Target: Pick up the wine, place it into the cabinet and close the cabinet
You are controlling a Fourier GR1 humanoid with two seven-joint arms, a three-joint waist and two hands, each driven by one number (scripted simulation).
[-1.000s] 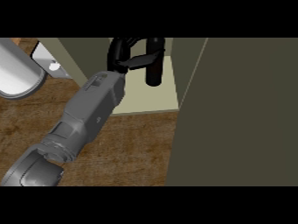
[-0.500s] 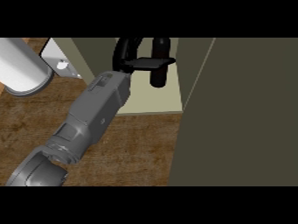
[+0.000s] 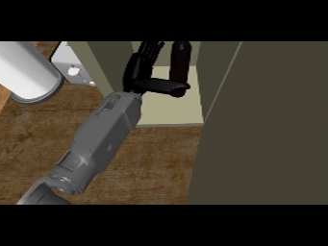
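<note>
- Since half a second before, the left hand (image 3: 136, 79) had slid lower in the head view, toward the front edge of the shelf, and its thumb (image 3: 163, 87) now crossed over the wine's near end instead of its middle.
- About as much of the dark bottle showed as before, standing beyond the thumb.
- The wine stood upright inside the cabinet (image 3: 108, 62), on the pale shelf floor (image 3: 170, 113), toward the back.
- The hand was spread: its fingers (image 3: 146, 53) ran fairly straight into the cabinet just left of the bottle, with a strip of pale shelf showing between them and the glass.
- The thumb stuck out sideways to the right; its tip overlapped the bottle's near end, and whether it touched could not be told.
- The grey forearm (image 3: 106, 129) rose from the lower left across the brown wooden counter (image 3: 152, 163).
- The open cabinet door (image 3: 280, 125) filled the right side as a dark olive panel.
- A white cylinder (image 3: 17, 69) lay at the upper left.
</note>
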